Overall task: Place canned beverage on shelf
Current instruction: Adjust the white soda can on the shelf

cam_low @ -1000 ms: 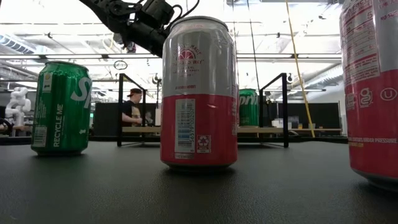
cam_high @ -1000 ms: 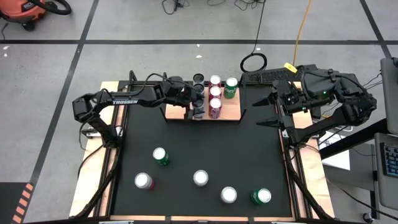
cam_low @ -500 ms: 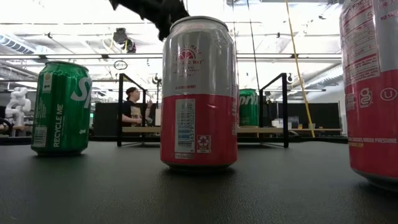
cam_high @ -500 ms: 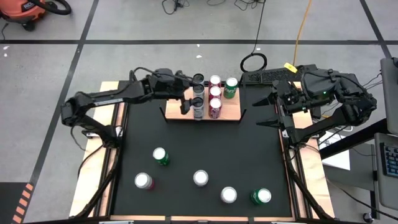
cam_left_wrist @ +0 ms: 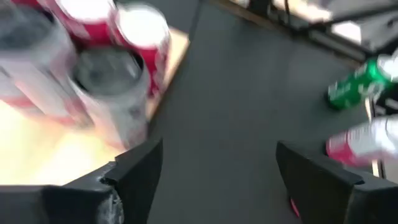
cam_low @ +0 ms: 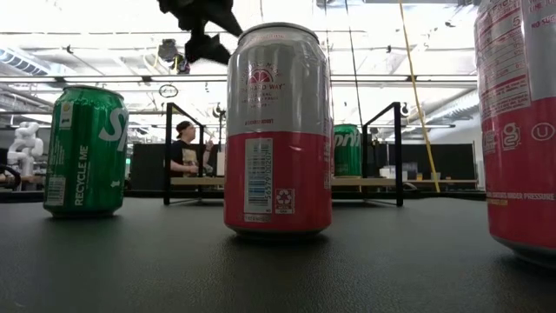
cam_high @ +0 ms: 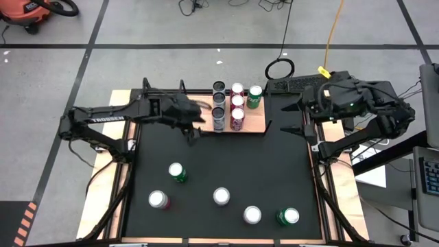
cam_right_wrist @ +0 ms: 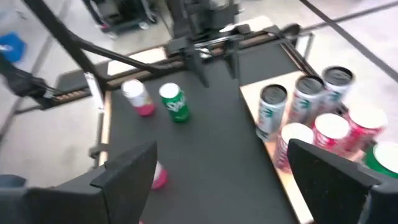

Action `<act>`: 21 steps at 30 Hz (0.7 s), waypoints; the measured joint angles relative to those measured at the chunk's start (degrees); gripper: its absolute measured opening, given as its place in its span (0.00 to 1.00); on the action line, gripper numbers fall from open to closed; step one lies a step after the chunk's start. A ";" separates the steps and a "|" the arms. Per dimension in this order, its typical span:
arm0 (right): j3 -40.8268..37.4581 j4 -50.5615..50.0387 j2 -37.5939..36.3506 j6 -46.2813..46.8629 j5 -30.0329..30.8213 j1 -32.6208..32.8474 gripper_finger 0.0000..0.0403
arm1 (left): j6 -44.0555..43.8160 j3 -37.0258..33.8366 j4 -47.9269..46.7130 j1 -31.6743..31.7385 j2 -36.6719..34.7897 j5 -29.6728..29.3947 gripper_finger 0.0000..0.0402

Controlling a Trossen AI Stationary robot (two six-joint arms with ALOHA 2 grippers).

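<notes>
Flat light-brown wooden shelf point(cam_high: 255, 121) w/ black end brackets, far edge of black mat point(cam_high: 226, 165): seven upright cans on it, incl. three silver-topped dark cans point(cam_high: 219, 110) in one row, red cans point(cam_high: 237, 110) beside, one green can point(cam_high: 254, 97) at far corner. Five more cans loose on mat near front.
Left gripper point(cam_high: 195, 127): just off shelf's left end, above mat, jaws apart, empty.
Right gripper point(cam_high: 291, 118): near shelf's right end, fingers spread wide, empty.

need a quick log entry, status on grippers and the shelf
Left gripper open, empty, off the shelf's near-left edge. Right gripper open, waiting right of it. Seven cans on shelf, five on the mat. Nothing blocking.
</notes>
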 joint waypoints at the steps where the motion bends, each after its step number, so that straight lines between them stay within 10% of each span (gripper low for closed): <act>1: 0.00 -0.63 0.27 0.00 0.56 0.00 0.84 | -0.32 -1.32 0.30 -0.54 0.02 -0.37 0.75; 21: 0.00 -0.68 4.28 5.14 8.61 -0.12 0.84 | 0.85 -16.20 23.31 -1.67 5.73 -7.76 0.49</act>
